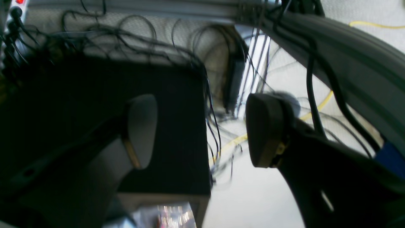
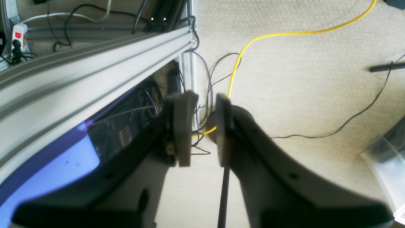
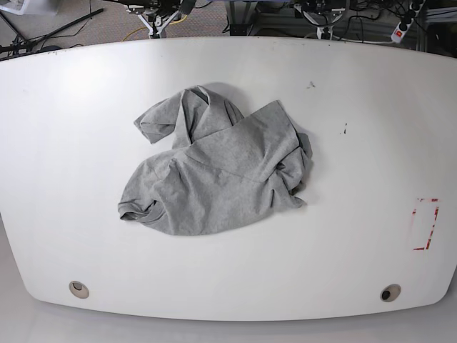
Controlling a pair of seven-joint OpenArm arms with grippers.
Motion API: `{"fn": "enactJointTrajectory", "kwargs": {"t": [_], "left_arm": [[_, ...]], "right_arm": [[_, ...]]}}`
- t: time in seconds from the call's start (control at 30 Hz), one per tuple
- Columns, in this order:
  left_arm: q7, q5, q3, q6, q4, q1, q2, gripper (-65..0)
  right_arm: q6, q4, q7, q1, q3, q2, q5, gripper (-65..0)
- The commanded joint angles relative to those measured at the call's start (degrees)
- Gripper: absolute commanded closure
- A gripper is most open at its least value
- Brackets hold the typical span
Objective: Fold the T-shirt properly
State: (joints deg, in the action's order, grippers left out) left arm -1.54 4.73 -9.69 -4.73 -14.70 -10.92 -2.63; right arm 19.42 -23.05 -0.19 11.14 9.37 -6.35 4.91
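The grey T-shirt (image 3: 214, 171) lies crumpled in a heap on the white table (image 3: 371, 107), left of the middle, with a sleeve sticking out at its upper left. No lettering shows on it. Both grippers appear at the top edge of the base view. My left gripper (image 1: 202, 126) is open wide and empty in the left wrist view, over floor and cables. My right gripper (image 2: 204, 126) is open by a narrow gap and empty, over carpet beside an aluminium frame rail (image 2: 79, 63). The shirt is not in either wrist view.
A red tape mark (image 3: 426, 224) sits near the table's right edge, and two round holes (image 3: 78, 289) (image 3: 390, 293) near its front edge. A dark box (image 1: 95, 95) with tangled cables, a yellow cable (image 2: 284, 33) and a power strip (image 2: 17, 36) lie off the table.
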Motion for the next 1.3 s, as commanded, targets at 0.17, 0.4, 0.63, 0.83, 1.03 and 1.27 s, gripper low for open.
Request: {"fn": "enactJointTrajectory", "kwargs": {"t": [0.17,0.4,0.63,0.83,1.03,1.27], "left_arm": [[-3.87,0.06,-0.02,0.03,-10.05,-6.88,0.04,-40.4],[-3.78,-0.03,-0.02,-0.06,-25.96,-15.85,0.13,-40.4],[-3.60,-0.03,-0.02,-0.06,-38.88,-24.20,0.13,-40.4],[-3.60,-0.03,-0.02,-0.15,-49.17,-32.91,0.13,-40.4],[-3.60,-0.03,0.16,-0.15,-59.54,-42.05,0.13,-40.4],[-3.69,-0.12,0.16,-0.15,-69.83,-50.58,0.22,-40.4]], "right_arm": [[0.14,-12.16,0.41,7.46,0.26,-0.11,-0.38,-12.2],[0.14,-22.27,0.14,14.75,0.35,0.68,-0.47,-12.2],[0.14,-33.44,0.14,23.55,0.52,1.73,-0.56,-12.2],[0.32,-45.04,0.05,31.90,3.60,3.67,-0.56,-12.2],[0.58,-54.27,0.05,39.37,5.62,5.16,-0.56,-12.2],[0.58,-65.00,0.05,47.98,5.80,6.31,-6.09,-12.2]]}}
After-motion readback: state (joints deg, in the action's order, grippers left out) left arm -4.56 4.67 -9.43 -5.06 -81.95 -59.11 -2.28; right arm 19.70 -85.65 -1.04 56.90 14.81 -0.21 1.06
